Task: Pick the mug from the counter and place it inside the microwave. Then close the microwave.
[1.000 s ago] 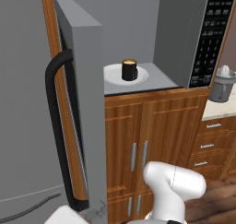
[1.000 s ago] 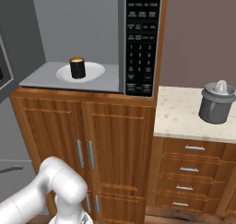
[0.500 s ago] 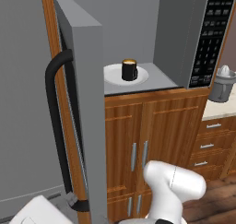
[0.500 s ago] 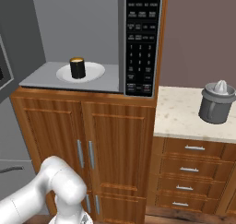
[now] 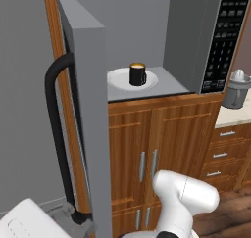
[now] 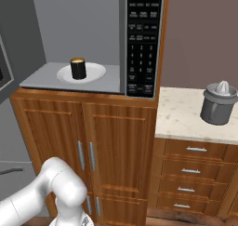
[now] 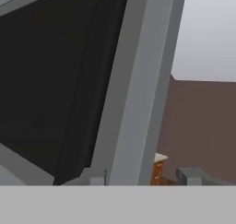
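While mug (image 5: 138, 74) sits on microwave (image 6: 142, 43) plate, door handle (image 5: 55, 134) left view, hand state unclear.

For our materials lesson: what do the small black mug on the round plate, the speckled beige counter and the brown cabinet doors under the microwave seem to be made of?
Small black mug: likely glazed ceramic; dark smooth wall, tan inside.
Speckled beige counter: looks like polished stone; fine speckle.
Brown cabinet doors: apparently varnished wood; grain streaks, framed panels, silver metal-looking handles.
All rendered, so judged by look alone.
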